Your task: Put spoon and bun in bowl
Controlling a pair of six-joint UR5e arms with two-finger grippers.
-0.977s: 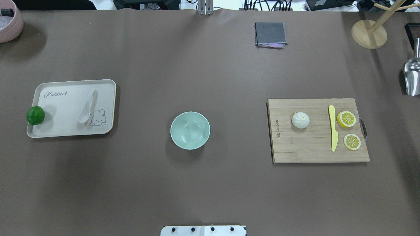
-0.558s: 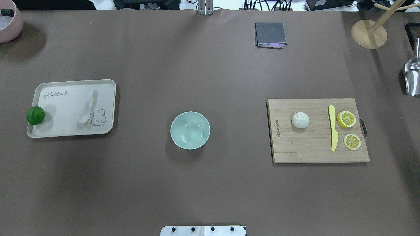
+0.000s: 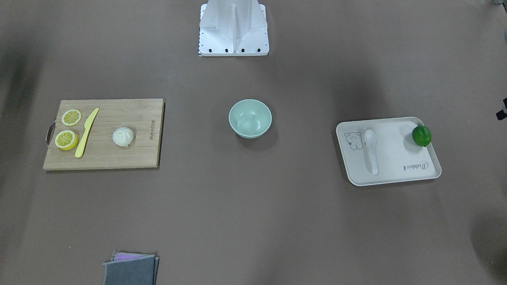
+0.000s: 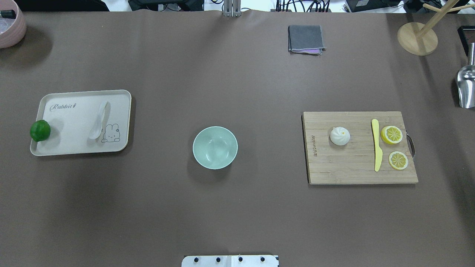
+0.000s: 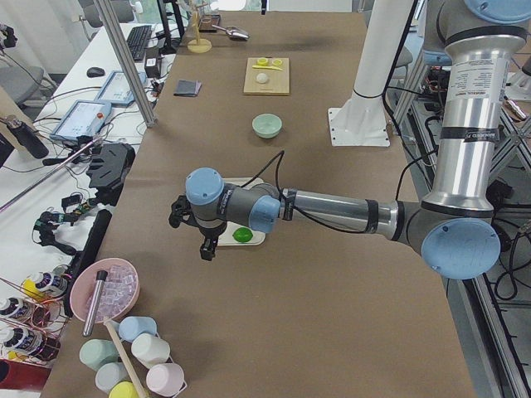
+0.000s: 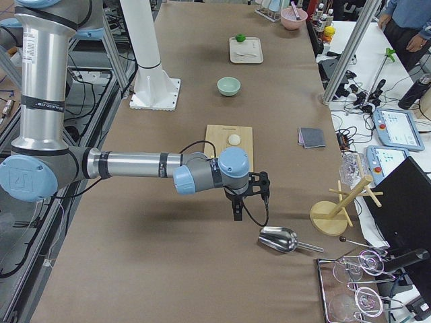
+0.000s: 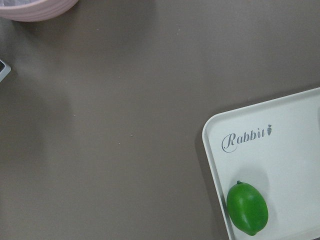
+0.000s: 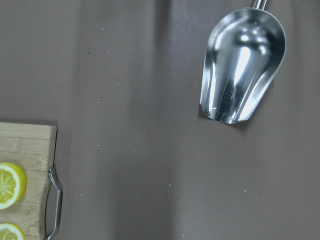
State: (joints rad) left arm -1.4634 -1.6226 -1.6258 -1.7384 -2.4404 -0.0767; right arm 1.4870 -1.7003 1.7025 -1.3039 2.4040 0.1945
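Note:
The white spoon (image 4: pixel 99 120) lies on a cream tray (image 4: pixel 74 142) at the left, though at the right in the front view (image 3: pixel 370 150). The white bun (image 4: pixel 340 136) sits on a wooden cutting board (image 4: pixel 352 167) at the right. The mint-green bowl (image 4: pixel 215 147) stands empty mid-table between them. My left gripper (image 5: pixel 206 245) hangs above the table just outside the tray's lime end. My right gripper (image 6: pixel 237 210) hangs beyond the board's handle end, near a metal scoop. Neither gripper shows in the overhead or wrist views, so I cannot tell whether they are open or shut.
A green lime (image 4: pixel 40 130) sits on the tray's left edge. A yellow knife (image 4: pixel 376 144) and two lemon slices (image 4: pixel 392 134) lie on the board. A metal scoop (image 8: pixel 242 72), wooden stand (image 4: pixel 417 39), grey cloth (image 4: pixel 305 39) and pink bowl (image 4: pixel 11 31) stand along the table's edges.

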